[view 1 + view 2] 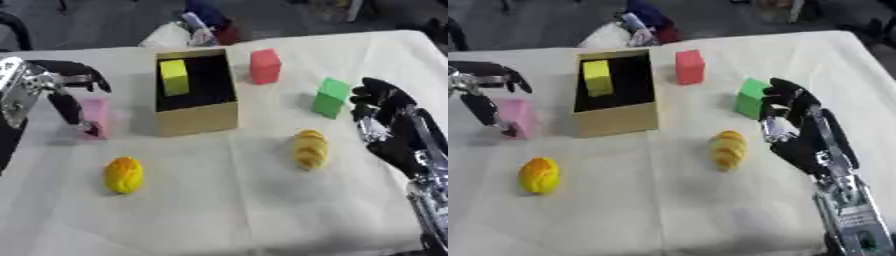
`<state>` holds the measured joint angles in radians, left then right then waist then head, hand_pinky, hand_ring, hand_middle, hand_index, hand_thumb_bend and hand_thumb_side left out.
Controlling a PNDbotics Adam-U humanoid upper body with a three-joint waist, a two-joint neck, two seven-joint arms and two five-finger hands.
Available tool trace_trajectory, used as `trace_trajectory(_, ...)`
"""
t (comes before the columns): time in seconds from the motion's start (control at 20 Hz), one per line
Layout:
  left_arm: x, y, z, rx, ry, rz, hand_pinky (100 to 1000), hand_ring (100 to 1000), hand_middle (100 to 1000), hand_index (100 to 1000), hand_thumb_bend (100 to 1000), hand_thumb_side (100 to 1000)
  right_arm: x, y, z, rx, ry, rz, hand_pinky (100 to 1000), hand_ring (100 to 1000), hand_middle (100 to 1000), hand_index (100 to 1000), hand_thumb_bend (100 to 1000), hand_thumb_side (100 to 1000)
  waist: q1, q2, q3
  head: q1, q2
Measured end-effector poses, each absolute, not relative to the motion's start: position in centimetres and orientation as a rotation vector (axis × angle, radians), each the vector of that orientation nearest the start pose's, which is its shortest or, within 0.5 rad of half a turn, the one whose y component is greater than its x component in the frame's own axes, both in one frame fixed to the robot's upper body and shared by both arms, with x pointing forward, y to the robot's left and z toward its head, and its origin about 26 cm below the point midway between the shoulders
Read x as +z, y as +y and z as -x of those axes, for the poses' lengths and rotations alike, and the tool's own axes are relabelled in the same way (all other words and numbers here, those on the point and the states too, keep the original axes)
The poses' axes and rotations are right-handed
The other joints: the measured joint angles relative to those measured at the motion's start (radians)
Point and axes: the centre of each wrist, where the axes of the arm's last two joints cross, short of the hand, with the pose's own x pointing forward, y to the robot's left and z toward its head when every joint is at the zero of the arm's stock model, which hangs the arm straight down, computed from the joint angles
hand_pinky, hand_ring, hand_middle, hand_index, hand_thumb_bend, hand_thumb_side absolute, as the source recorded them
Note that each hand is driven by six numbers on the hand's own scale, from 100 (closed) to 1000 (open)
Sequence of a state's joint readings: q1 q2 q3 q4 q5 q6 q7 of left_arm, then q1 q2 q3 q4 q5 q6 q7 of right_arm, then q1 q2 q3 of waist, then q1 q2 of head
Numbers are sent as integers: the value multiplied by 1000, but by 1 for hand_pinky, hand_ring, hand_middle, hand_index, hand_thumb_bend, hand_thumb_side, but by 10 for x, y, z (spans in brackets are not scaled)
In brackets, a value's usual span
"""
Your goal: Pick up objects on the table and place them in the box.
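At nine o'clock of the cardboard box (198, 118), left hand (66, 95) open at pink block (94, 117); best lifted straight, then carried over rim. Right hand (798, 130) idle, fingers relaxed.

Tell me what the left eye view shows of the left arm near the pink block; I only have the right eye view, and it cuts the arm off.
Observer: The left hand sits beside the pink block, and a silver wrist shows behind it.
Operator: Anything below that wrist?
Observer: A dark part of the arm runs along the picture's left edge, apart from the yellow fruit.
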<state>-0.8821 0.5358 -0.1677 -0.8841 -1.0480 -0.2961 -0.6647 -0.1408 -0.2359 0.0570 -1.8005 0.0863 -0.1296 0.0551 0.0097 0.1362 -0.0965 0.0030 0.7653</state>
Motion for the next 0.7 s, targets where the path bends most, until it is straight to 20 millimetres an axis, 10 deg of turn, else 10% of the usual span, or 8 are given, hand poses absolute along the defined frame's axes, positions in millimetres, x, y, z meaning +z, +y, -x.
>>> trace_trajectory(0.35, 175, 331, -469, -1785, -881, -879, 665, 563, 559, 672, 460, 132, 96, -258, -302, 417, -2034, 123, 708, 775, 743, 866, 100, 331, 0, 0, 0, 0, 0)
trace_trajectory(0.7, 217, 318, -462, -1741, -1112, -992, 673, 550, 540, 665, 446, 150, 96, -258, -302, 417, -2034, 124, 708, 774, 743, 866, 100, 331, 0, 0, 4, 0, 0)
